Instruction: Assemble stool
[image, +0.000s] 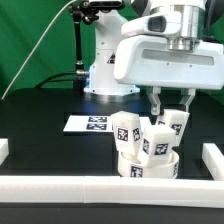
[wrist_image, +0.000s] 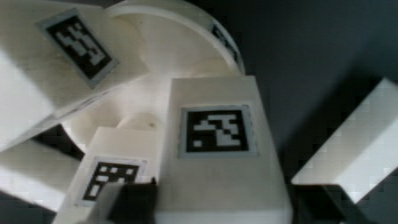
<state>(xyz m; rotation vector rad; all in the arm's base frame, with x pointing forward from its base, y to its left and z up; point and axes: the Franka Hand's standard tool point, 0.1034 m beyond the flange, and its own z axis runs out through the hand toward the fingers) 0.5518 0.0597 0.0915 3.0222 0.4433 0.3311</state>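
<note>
The white round stool seat (image: 143, 166) lies on the black table near the front, with tags on its side. Two white legs (image: 125, 130) (image: 157, 141) stand on it, tilted. My gripper (image: 172, 108) reaches down from above, shut on a third leg (image: 176, 125) at the seat's side toward the exterior view's right. In the wrist view this tagged leg (wrist_image: 217, 125) fills the gap between my black fingers (wrist_image: 157, 200), and the gripper (wrist_image: 222, 205) holds it against the seat (wrist_image: 169, 30). Another tagged leg (wrist_image: 63, 45) and a further white leg (wrist_image: 356, 130) show beside it.
The marker board (image: 88, 124) lies flat behind the seat. Long white border bars run along the front (image: 100, 188) and at the exterior view's right (image: 214, 158) and left (image: 3, 150). The arm's base (image: 105, 72) stands at the back.
</note>
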